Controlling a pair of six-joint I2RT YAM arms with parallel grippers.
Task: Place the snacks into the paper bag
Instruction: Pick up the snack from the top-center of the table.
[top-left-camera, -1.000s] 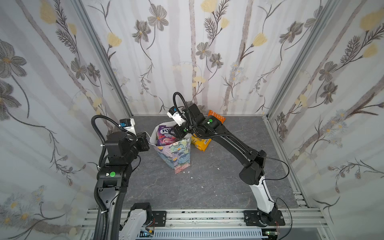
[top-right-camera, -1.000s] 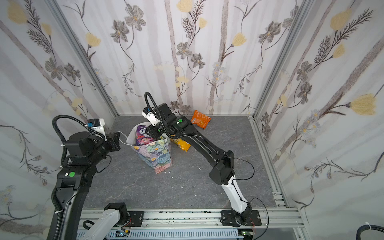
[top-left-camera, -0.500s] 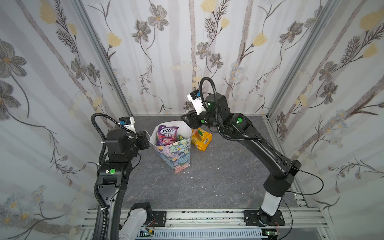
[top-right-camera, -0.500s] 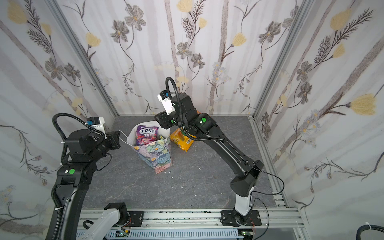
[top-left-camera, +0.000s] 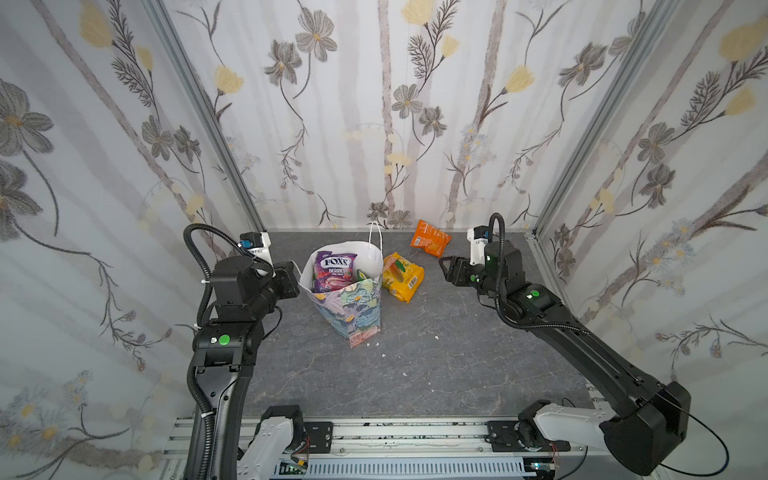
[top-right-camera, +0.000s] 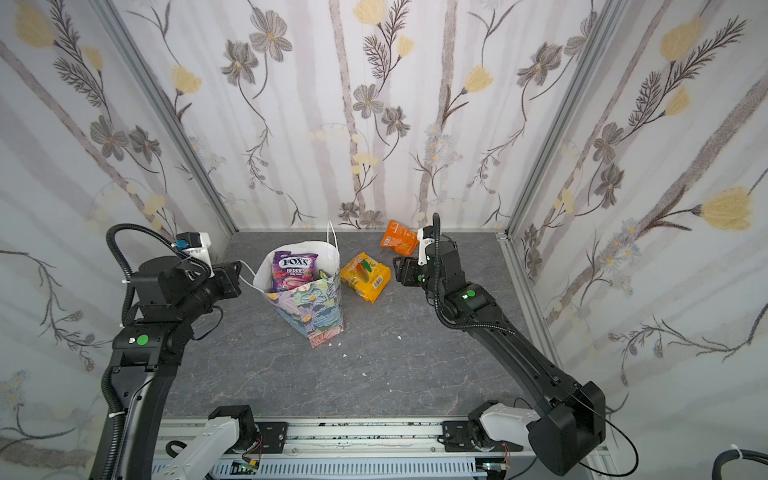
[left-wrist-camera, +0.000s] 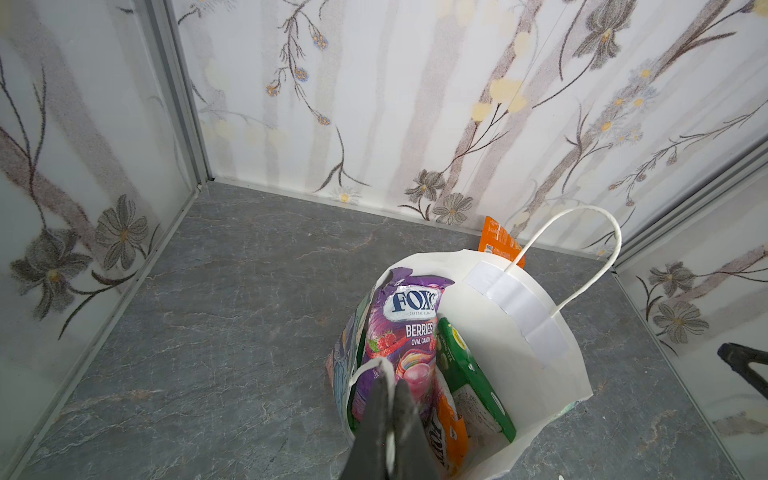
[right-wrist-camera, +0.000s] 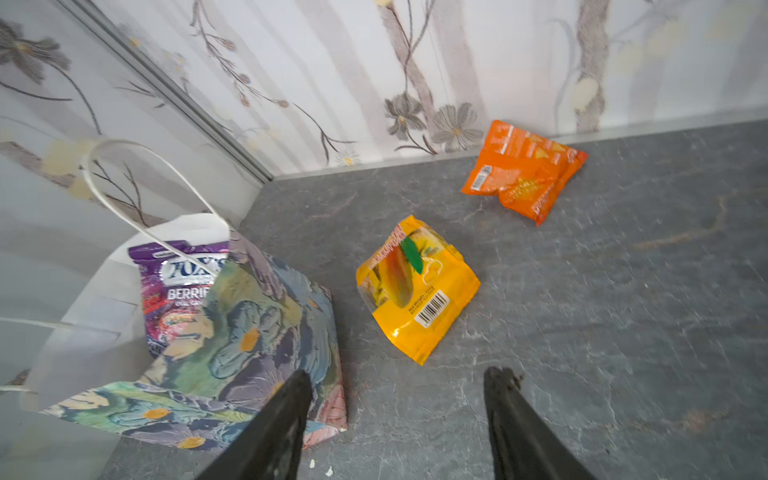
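The paper bag (top-left-camera: 353, 309) (top-right-camera: 311, 309) stands open on the grey table. A purple FOX'S packet (top-left-camera: 334, 270) (left-wrist-camera: 409, 332) pokes up inside it, beside a green packet (left-wrist-camera: 465, 365) and an orange one (left-wrist-camera: 451, 428). My left gripper (left-wrist-camera: 392, 386) (top-left-camera: 293, 276) is shut on the bag's near cord handle, at the bag's left rim. Two snacks lie on the table: a yellow packet (top-left-camera: 402, 276) (right-wrist-camera: 415, 291) right of the bag and an orange packet (top-left-camera: 430, 239) (right-wrist-camera: 523, 170) by the back wall. My right gripper (right-wrist-camera: 399, 378) (top-left-camera: 446, 270) is open and empty, hovering right of the yellow packet.
Flowered walls close in the table on three sides. The bag's far handle (top-left-camera: 376, 237) stands upright. Small white crumbs (top-left-camera: 376, 344) lie by the bag's foot. A metal rail (top-left-camera: 374, 432) runs along the front edge.
My right arm has swung away from the bag's mouth to the right, and its jaws have spread wider. The purple packet stays in the bag. The left arm has not moved.
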